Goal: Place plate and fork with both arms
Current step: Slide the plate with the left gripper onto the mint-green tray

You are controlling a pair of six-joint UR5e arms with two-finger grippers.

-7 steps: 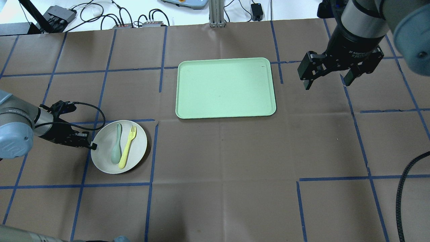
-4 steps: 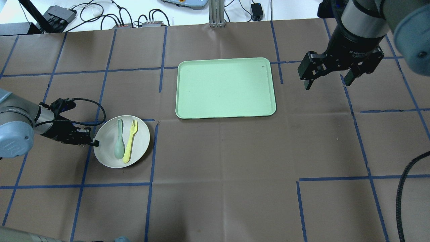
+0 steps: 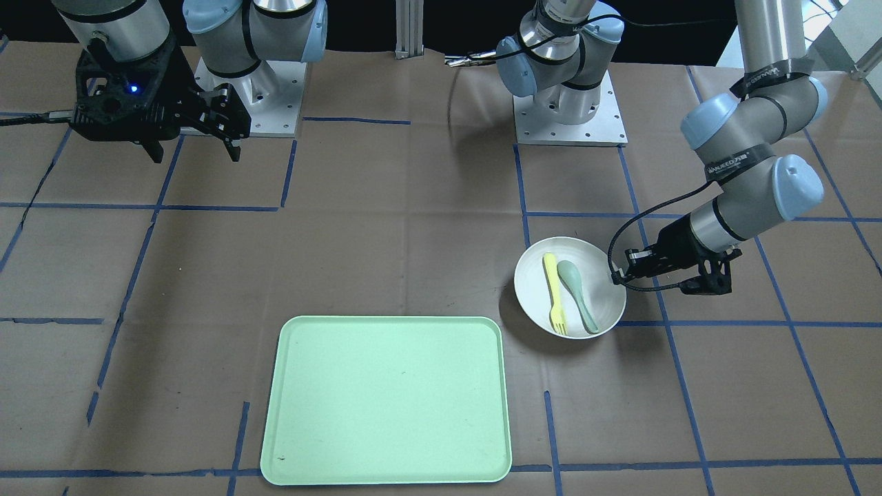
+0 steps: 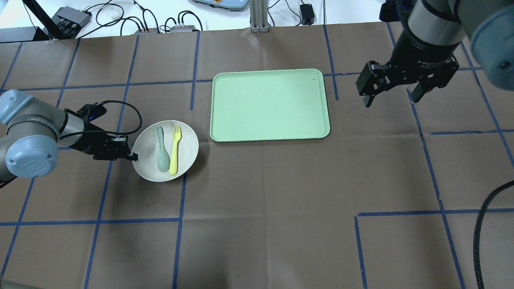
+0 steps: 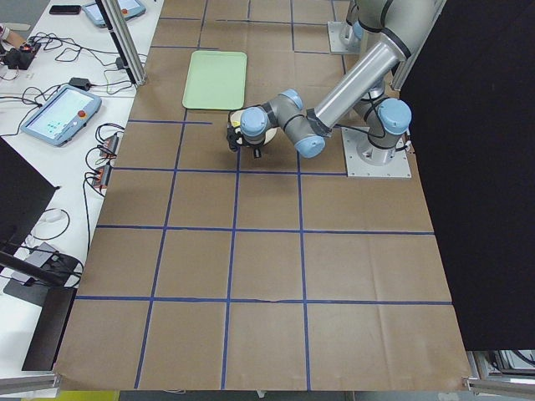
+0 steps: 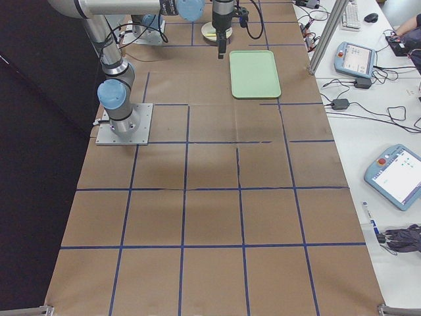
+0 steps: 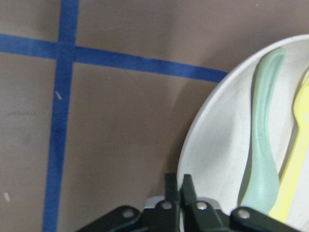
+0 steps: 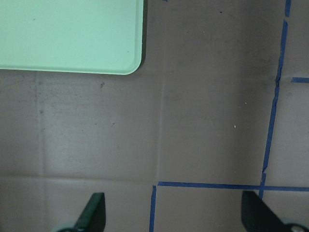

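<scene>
The off-white plate [image 4: 184, 154] is held above the table left of the mint-green tray [image 4: 269, 105]. The pale yellow fork [image 4: 174, 149] lies in it beside a grey-green spoon [image 4: 162, 150]. My left gripper [image 4: 132, 156] is shut on the plate's left rim; the left wrist view shows the rim [image 7: 190, 150] pinched between the jaws, with fork [image 7: 297, 154] and spoon [image 7: 263, 140]. In the front view the plate [image 3: 534, 272] is right of the tray, with the left gripper [image 3: 613, 274] at its edge. My right gripper [image 4: 391, 96] is open and empty, high, right of the tray.
The tray [image 3: 386, 399] is bare. The right wrist view shows its corner [image 8: 72, 34] and brown paper with blue tape lines. Cables and boxes [image 4: 72, 18] lie beyond the table's far edge. A black cable [image 4: 482, 224] hangs at the right.
My left gripper has carried the plate, with fork and spoon in it, to the right and farther from the robot, closer to the tray. The right gripper has stayed put.
</scene>
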